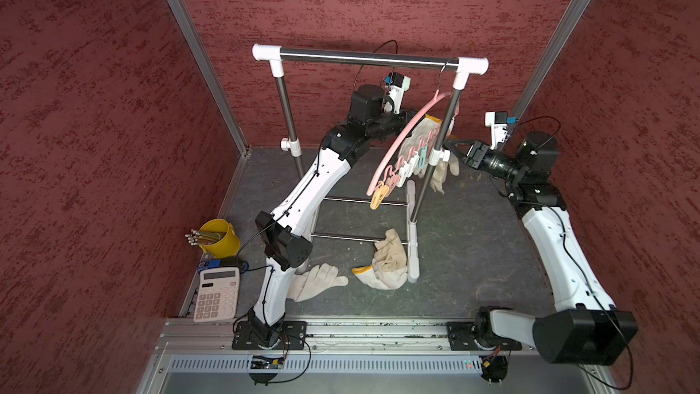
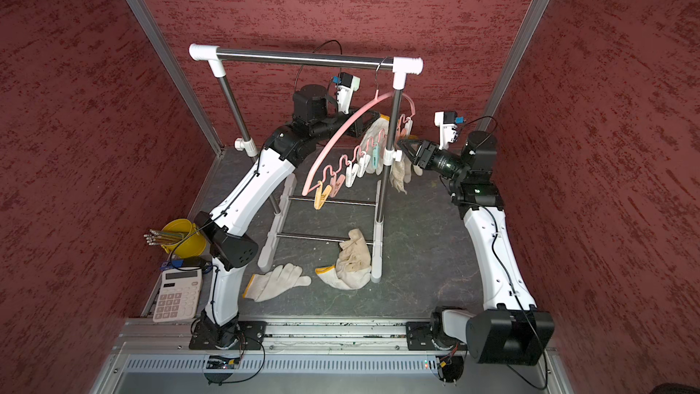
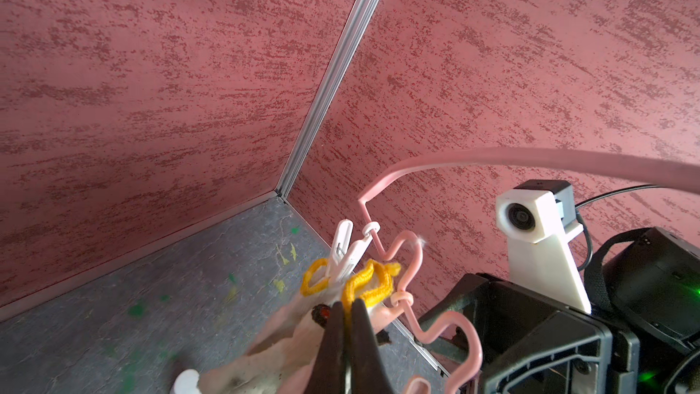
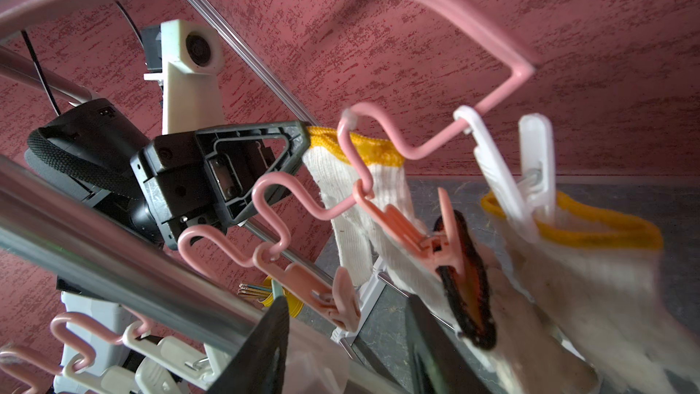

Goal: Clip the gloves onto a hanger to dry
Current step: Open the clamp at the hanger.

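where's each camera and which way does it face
Top views: high in front, looking down toward the back wall; both arms show, left gripper and right gripper at the pink hanger on the steel rack.
Left wrist: on the left arm, facing along its fingers, shut on a yellow-cuffed glove; right wrist camera beyond.
Right wrist: on the right arm, facing under the hanger; its open fingers below, left wrist camera opposite.
Shared: both wrist views show that glove and hanger.
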{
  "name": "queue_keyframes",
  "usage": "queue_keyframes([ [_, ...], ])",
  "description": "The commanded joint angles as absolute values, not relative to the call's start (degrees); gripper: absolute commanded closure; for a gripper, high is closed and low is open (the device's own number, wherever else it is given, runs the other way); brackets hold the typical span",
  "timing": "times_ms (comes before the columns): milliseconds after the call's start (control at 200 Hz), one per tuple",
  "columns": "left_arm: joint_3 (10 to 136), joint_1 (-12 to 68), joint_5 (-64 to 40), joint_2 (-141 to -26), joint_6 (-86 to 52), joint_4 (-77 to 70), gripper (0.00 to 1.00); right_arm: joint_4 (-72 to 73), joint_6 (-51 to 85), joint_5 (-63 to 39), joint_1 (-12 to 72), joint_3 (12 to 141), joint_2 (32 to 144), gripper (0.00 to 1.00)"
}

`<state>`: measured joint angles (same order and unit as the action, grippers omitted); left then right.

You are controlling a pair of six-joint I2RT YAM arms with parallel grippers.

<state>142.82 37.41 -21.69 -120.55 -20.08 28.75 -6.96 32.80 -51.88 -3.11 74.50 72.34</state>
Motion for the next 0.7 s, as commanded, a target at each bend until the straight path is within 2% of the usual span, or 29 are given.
queue_keyframes([
  [0, 144.17, 37.51, -20.05, -120.79, -18.84, 29.86, 1.00, -4.69, 31.72, -54.04, -3.29, 74.52, 73.53, 0.50],
  [416, 132.32, 35.85, -17.94, -112.57, -16.47, 28.56, 1.00, -0.01, 34.25, -59.39, -3.17, 75.97, 77.11, 0.42],
  [696, 128.23, 34.98, -17.58, -108.37, -15.54, 28.53, 1.00, -2.06, 32.78, -58.87, -3.09, 75.63, 75.49, 0.43],
])
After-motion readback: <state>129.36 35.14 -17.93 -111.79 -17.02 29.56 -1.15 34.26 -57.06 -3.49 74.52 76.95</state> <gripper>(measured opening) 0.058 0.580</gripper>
